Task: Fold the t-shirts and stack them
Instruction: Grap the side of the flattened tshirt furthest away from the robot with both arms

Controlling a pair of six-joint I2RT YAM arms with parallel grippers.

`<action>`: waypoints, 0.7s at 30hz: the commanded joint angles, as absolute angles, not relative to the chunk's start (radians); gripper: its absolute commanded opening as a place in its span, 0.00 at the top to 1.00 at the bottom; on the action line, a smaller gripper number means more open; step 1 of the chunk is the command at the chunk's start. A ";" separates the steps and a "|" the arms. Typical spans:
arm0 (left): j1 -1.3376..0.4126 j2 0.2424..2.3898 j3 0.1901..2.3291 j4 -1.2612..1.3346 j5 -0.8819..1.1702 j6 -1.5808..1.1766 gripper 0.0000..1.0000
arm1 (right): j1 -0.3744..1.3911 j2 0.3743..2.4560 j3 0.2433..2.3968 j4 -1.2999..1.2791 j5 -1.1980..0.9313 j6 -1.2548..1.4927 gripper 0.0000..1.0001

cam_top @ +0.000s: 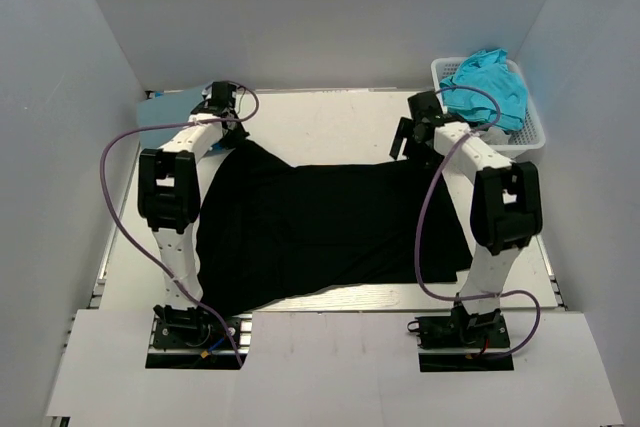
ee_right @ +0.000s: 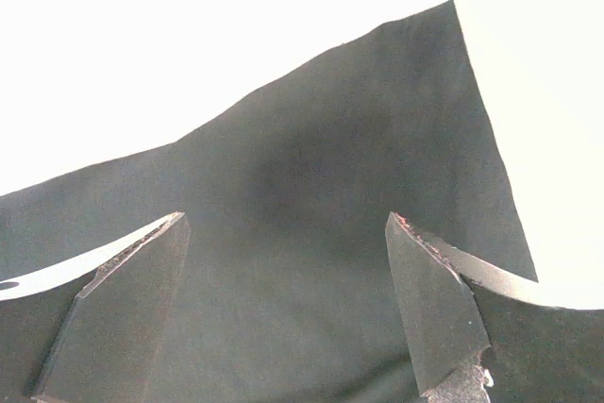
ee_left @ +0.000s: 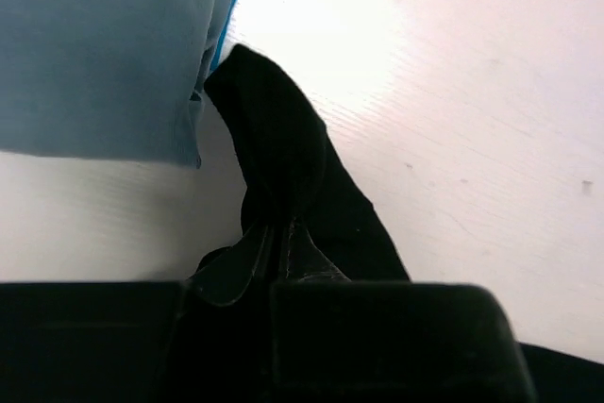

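Observation:
A large black t-shirt [cam_top: 320, 232] lies spread on the white table. My left gripper [cam_top: 222, 117] is shut on its far left corner; in the left wrist view the black cloth [ee_left: 278, 167] rises pinched between the jaws. A folded light blue t-shirt [cam_top: 170, 117] lies at the far left, right beside that corner, and shows in the left wrist view [ee_left: 99, 49]. My right gripper [cam_top: 408, 139] is open over the shirt's far right corner [ee_right: 377, 139], jaws wide apart and empty. A turquoise t-shirt [cam_top: 490, 85] lies in the basket.
A white slotted plastic basket [cam_top: 530, 137] stands at the far right corner of the table. Grey walls close in the back and both sides. Purple cables loop from both arms. A white board covers the near edge around the arm bases.

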State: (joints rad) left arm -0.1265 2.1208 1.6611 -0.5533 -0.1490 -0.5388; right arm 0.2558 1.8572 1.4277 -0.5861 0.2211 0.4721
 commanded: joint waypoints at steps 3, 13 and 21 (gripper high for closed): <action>-0.132 1.962 1.626 -0.526 -0.163 -0.526 1.00 | 0.253 1.992 1.572 -0.604 0.429 0.578 0.10; -0.132 1.933 1.572 -0.515 -0.153 -0.517 1.00 | 0.216 2.146 1.710 -0.670 0.549 0.626 0.10; -0.112 1.914 1.542 -0.506 -0.166 -0.506 1.00 | 0.190 2.120 1.641 -0.652 0.587 0.582 0.10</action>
State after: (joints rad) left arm -0.1200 1.9953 1.5475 -0.5228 -0.1493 -0.5236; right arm 0.2188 2.1506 1.6688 -0.6609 0.5262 0.5968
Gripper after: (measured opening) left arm 0.133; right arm 0.904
